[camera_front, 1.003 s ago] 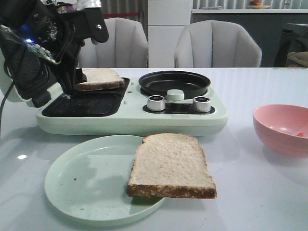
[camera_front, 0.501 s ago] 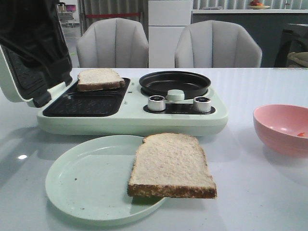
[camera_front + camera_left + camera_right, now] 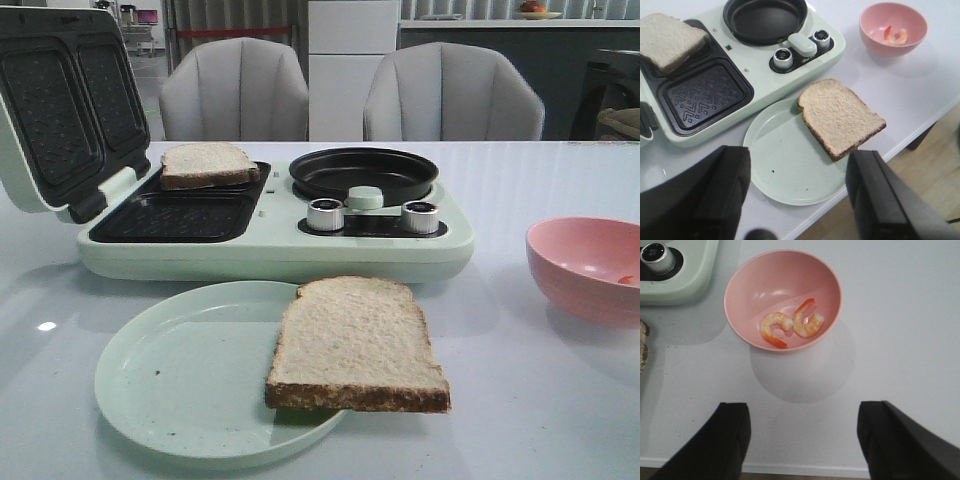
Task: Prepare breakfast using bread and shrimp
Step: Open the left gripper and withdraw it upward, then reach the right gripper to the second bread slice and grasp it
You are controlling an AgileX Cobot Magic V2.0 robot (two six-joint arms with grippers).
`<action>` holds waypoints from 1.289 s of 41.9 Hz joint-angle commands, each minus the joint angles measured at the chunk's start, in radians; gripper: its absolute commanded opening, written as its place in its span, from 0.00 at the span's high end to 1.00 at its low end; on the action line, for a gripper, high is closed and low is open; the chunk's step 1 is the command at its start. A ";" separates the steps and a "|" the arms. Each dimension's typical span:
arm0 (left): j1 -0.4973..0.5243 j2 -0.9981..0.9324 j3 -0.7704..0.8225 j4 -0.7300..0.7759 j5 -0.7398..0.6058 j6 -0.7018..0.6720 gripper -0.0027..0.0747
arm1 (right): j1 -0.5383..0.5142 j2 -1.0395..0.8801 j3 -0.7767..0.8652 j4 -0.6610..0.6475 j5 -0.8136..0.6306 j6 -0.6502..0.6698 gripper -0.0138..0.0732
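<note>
The breakfast maker point(image 3: 270, 225) stands open with one bread slice point(image 3: 207, 164) in its far grill well, while the second slice point(image 3: 355, 345) overhangs the plate point(image 3: 180, 380) rim and could tip off if nudged. Two shrimp point(image 3: 790, 325) lie touching in the pink bowl point(image 3: 745, 285), so a pinch might lift both. The left gripper point(image 3: 797, 192) and right gripper point(image 3: 802, 440) hang spread wide, empty.

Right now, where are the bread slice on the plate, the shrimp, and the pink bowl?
Bread slice on the plate point(image 3: 355, 340), front view, middle of its pale top face.
Shrimp point(image 3: 775, 327), right wrist view, curved body of one of two pieces.
Pink bowl point(image 3: 747, 287), right wrist view, bare inner wall.
</note>
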 commanded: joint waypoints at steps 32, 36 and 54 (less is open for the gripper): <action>-0.006 -0.131 0.099 0.009 -0.091 0.001 0.54 | 0.233 0.537 -0.027 0.841 -0.073 -0.444 0.20; -0.006 -0.131 0.099 0.009 -0.093 0.001 0.54 | 0.260 0.626 -0.029 0.916 -0.108 -0.509 0.20; -0.006 -0.131 0.099 0.009 -0.110 0.001 0.54 | 0.262 0.911 -0.152 1.261 -0.057 -0.835 0.20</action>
